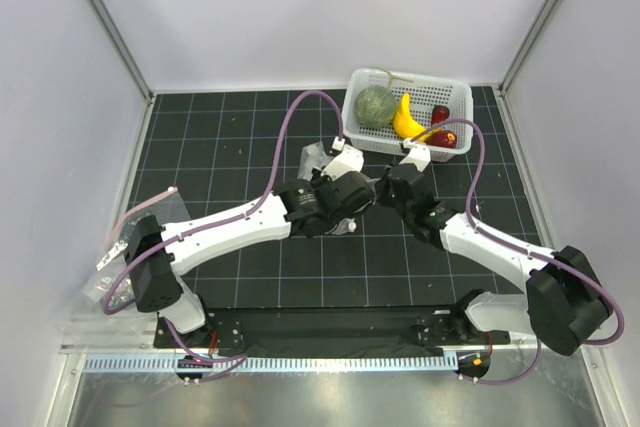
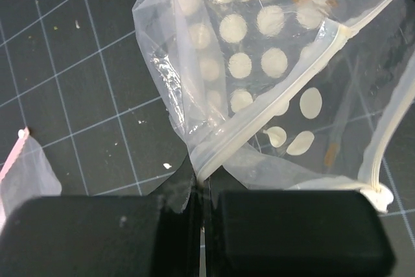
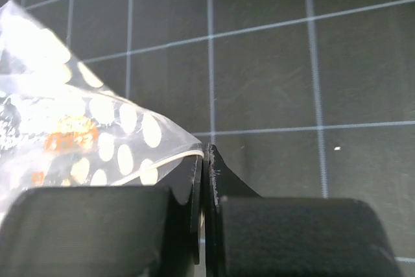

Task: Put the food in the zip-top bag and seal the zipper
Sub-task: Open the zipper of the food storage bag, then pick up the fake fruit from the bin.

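Food (image 1: 398, 127) lies in one white basket (image 1: 458, 95), one melon (image 1: 376, 106), one banana (image 1: 406, 113) and two red fruits (image 1: 441, 115), while the left claw (image 2: 201, 183) and the right claw (image 3: 204, 160) each pinch tight on one spotty zip-top bag (image 2: 259, 63) just beside the basket.

Top camera looks steeply down over the bench (image 1: 230, 147); both wrist cameras, close above it, share the zip-top bag (image 2: 259, 63).
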Robot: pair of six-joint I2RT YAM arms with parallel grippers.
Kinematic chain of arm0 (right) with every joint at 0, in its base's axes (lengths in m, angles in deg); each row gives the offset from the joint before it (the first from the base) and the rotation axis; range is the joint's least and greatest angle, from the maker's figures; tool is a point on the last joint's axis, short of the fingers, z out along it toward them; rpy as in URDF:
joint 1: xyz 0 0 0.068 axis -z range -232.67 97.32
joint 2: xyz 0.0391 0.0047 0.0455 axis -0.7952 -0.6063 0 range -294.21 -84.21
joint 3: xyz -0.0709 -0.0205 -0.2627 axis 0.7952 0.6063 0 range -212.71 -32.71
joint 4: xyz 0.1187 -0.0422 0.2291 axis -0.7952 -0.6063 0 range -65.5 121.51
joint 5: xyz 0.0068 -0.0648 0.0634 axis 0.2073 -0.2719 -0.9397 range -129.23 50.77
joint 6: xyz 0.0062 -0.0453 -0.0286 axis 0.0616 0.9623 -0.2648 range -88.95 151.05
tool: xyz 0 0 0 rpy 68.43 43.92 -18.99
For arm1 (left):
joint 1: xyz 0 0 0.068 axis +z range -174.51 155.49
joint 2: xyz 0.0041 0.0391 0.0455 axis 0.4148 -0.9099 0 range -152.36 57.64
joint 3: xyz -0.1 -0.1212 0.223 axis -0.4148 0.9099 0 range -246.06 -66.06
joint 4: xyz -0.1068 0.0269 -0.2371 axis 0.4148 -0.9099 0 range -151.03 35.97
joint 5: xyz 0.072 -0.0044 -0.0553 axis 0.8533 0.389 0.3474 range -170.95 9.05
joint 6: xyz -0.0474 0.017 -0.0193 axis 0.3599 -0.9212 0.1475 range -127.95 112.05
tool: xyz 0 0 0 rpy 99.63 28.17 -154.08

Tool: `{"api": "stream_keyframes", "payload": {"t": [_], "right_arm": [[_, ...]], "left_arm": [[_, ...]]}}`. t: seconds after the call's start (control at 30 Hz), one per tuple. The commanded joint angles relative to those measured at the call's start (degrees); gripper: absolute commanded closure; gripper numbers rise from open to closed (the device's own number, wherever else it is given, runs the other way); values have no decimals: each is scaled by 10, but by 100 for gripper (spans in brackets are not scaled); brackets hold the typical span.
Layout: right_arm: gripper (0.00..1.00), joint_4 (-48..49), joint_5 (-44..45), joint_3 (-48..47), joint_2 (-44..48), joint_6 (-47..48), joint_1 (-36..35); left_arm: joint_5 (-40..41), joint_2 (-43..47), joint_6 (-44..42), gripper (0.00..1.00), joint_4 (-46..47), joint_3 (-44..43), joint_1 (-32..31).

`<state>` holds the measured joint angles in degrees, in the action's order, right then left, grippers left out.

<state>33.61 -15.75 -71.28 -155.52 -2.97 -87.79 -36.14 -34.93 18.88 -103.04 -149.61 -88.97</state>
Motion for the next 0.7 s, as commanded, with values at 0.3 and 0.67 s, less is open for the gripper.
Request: {"api": "stream_keyframes", "payload": {"t": [0.3, 0.67], "right_arm": [[54, 94, -200, 26, 14, 44, 21], [19, 99, -227, 25, 44, 57, 21]], "left_arm": [[-76, -11, -17, 100, 14, 0, 73], [-96, -23, -22, 100, 48, 18, 130]]}}
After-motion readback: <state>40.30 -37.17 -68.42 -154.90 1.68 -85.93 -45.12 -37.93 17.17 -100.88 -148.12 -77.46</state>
